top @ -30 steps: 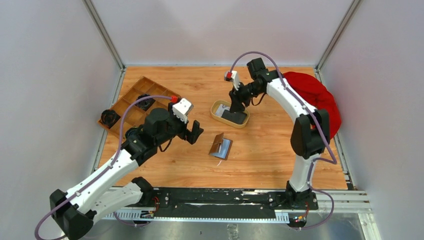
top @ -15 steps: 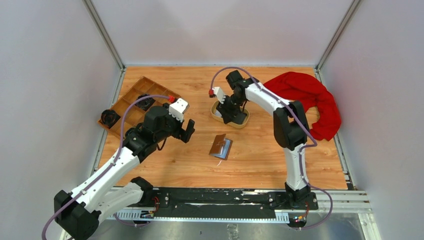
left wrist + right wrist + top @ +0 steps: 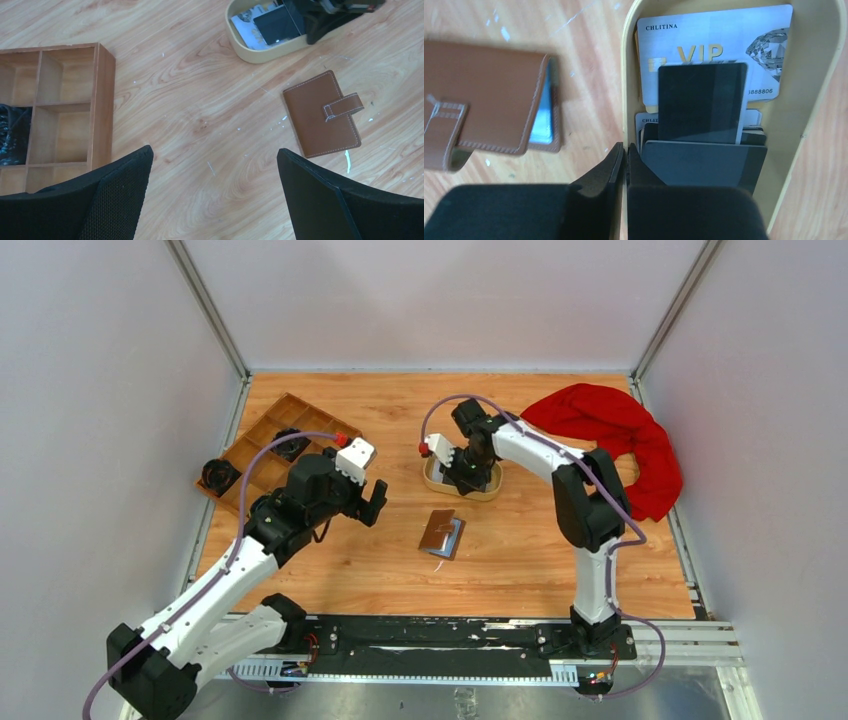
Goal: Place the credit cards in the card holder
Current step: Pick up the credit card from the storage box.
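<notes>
Right jaws have dropped onto the tan dish's rim, pressed shut beside the black card [image 3: 701, 102] with none visibly gripped, so pickup seems pending; left jaws gape empty.

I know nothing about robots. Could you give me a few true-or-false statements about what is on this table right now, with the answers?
1. The brown card holder lies on the wood, outside the tan dish. True.
2. The left end effector is gripping a card. False: its fingers stand wide apart with nothing between them.
3. In the dish, a black card lies on top of a pale card marked VIP. True.
4. The red cloth covers the card holder. False: it lies at the far right of the table, well apart from the holder.
5. The right end effector hangs over the wooden tray. False: it is at the dish's rim.
</notes>
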You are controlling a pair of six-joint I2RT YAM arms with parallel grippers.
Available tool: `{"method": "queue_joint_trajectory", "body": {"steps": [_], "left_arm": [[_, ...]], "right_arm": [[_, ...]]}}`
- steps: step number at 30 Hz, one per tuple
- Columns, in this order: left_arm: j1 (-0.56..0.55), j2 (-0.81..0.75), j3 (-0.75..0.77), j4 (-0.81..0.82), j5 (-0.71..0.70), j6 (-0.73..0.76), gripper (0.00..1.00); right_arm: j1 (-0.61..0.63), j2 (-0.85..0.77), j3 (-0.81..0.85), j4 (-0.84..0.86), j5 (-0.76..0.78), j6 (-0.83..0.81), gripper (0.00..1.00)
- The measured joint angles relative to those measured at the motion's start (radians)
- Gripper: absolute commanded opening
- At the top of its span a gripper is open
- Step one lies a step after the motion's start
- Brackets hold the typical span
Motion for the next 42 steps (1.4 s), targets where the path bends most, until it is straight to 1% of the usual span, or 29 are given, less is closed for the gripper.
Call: {"method": "queue_joint_trajectory", "body": {"steps": [4, 7, 8, 11, 12, 13, 15, 19, 21, 23, 27, 31, 35, 38, 42], "left_arm": [[0.000, -0.010, -0.004, 0.000, 0.016, -0.001, 0.99], [0.000, -0.022, -0.011, 0.009, 0.056, -0.011, 0.98], [0.000, -0.026, -0.014, 0.016, 0.074, -0.020, 0.98], [0.000, -0.027, -0.023, 0.053, 0.136, -0.069, 0.95], [0.000, -0.026, -0.029, 0.076, 0.159, -0.097, 0.94], [0.000, -0.025, -0.037, 0.103, 0.183, -0.130, 0.93], [0.000, -0.016, -0.057, 0.161, 0.230, -0.205, 0.91], [-0.012, 0.048, -0.072, 0.250, 0.283, -0.356, 0.91], [-0.049, 0.088, -0.066, 0.273, 0.267, -0.414, 0.91], [-0.113, 0.126, -0.050, 0.283, 0.233, -0.454, 0.91], [-0.261, 0.244, 0.034, 0.309, 0.121, -0.537, 0.91], [-0.355, 0.420, 0.166, 0.326, -0.014, -0.598, 0.89], [-0.400, 0.594, 0.291, 0.325, -0.117, -0.623, 0.88], [-0.427, 0.742, 0.444, 0.251, -0.200, -0.636, 0.88], [-0.473, 0.970, 0.733, 0.099, -0.320, -0.648, 0.88]], "right_arm": [[0.005, -0.104, -0.146, 0.021, 0.004, -0.032, 0.00], [0.009, -0.188, -0.252, 0.029, 0.004, -0.073, 0.02], [0.010, -0.216, -0.287, 0.032, 0.005, -0.089, 0.08], [0.014, -0.285, -0.377, 0.040, 0.013, -0.132, 0.39], [0.015, -0.307, -0.401, 0.038, 0.017, -0.144, 0.46], [0.014, -0.323, -0.415, 0.037, 0.021, -0.148, 0.52], [0.010, -0.367, -0.437, 0.035, 0.019, -0.163, 0.56], [-0.042, -0.476, -0.438, 0.031, -0.038, -0.156, 0.57], [-0.104, -0.539, -0.431, 0.030, -0.097, -0.132, 0.55], [-0.169, -0.574, -0.422, 0.034, -0.150, -0.097, 0.52], [-0.310, -0.575, -0.424, 0.098, -0.230, 0.056, 0.36], [-0.432, -0.480, -0.427, 0.159, -0.276, 0.236, 0.35], [-0.500, -0.385, -0.428, 0.175, -0.301, 0.348, 0.38], [-0.524, -0.351, -0.428, 0.181, -0.324, 0.399, 0.38], [-0.532, -0.307, -0.428, 0.188, -0.368, 0.446, 0.38]]}}
